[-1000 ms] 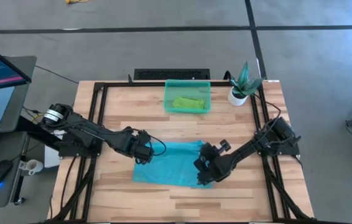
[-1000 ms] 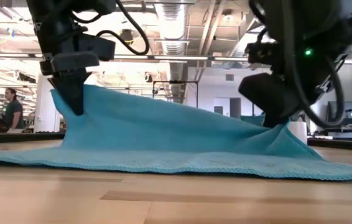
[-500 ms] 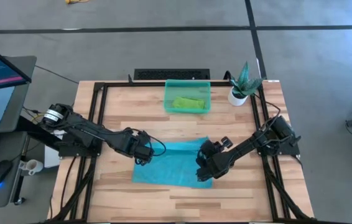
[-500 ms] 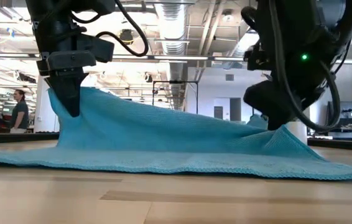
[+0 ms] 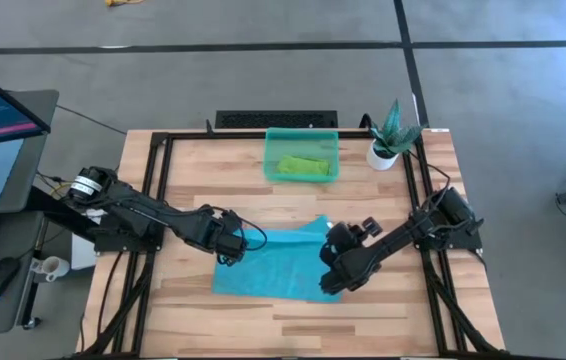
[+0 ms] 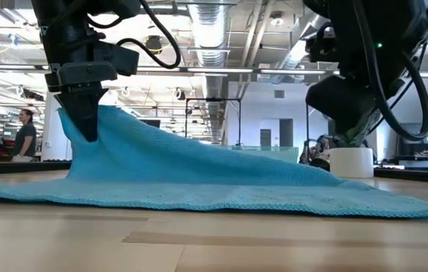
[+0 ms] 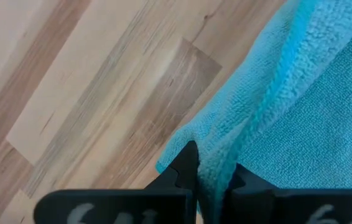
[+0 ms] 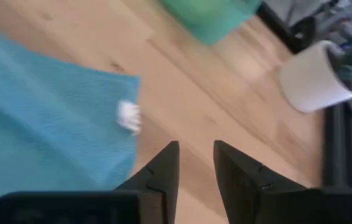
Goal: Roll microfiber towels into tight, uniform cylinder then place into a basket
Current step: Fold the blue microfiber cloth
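The light blue microfiber towel (image 5: 273, 262) lies spread on the wooden table, its left end raised into a peak (image 6: 104, 125). My left gripper (image 5: 229, 247) is shut on that raised end. My right gripper (image 5: 331, 266) hangs open just above the towel's right end with nothing between its fingers; in the right wrist view only bare wood shows between them (image 8: 194, 167), beside the towel's white tag (image 8: 128, 116). The teal basket (image 5: 302, 155) stands at the table's far middle with a rolled lime green towel (image 5: 301, 165) lying inside it. My left gripper pinches the blue towel's left hem (image 7: 212, 163) between its two fingers, at a fold close to a corner. The fingers come steeply from above. The pinched end is lifted clear, and the cloth slopes down from it to the part lying flat on the table (image 6: 274, 193).
A white pot with a green plant (image 5: 386, 148) stands at the far right, next to the basket. A black frame (image 5: 163, 160) runs along the table's edges. A monitor, keyboard and mouse sit on a desk left of the table. A person stands in the room beyond.
My right gripper has opened, let go of the towel's right end, risen and tipped up toward level. The ridge of cloth it held up has dropped flat onto the table. The left end stays lifted in my left gripper.
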{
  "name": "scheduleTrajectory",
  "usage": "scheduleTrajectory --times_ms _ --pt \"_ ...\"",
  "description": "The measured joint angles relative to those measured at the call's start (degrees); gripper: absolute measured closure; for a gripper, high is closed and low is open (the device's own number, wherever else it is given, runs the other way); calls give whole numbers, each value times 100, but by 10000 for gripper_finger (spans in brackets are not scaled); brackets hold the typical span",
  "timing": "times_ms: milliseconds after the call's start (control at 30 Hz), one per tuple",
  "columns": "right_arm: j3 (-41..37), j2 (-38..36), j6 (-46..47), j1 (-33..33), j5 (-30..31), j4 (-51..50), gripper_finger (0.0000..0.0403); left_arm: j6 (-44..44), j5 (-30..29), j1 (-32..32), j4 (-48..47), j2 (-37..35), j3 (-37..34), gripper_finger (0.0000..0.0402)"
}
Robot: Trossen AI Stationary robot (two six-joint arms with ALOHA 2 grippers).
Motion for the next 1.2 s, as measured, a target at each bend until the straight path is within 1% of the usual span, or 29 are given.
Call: scheduleTrajectory --times_ms 133,267,367,533,667,833,867,1000,1067,1133,1200 --pt "0 0 -390 -29 -2 443 287 0 -2 -2 0 0 0 401" --pt "2 0 -792 -157 -4 569 282 0 -2 -1 0 0 0 401" --pt "2 0 -951 -257 -23 618 270 0 -4 -1 1 0 2 401" --pt "2 0 -987 -375 -23 521 237 0 -4 0 2 0 2 401" --pt "2 0 -1177 -383 -1 62 214 0 -2 -2 2 0 2 401" --pt "2 -62 -500 -380 130 -1235 208 0 69 -2 2 0 2 401" --pt "-2 -117 -449 -380 132 -1306 209 0 73 -2 2 0 3 401" --pt "-339 -769 -890 -382 171 -842 215 -2 92 -2 6 2 4 401" --pt "-629 -1160 -774 -377 250 -811 218 -2 92 -2 7 2 4 401" --pt "-889 -1618 -530 -376 465 -740 221 39 88 -2 21 2 4 401" --pt "-1227 -2098 -421 -351 591 -482 225 59 105 -2 20 2 4 401"
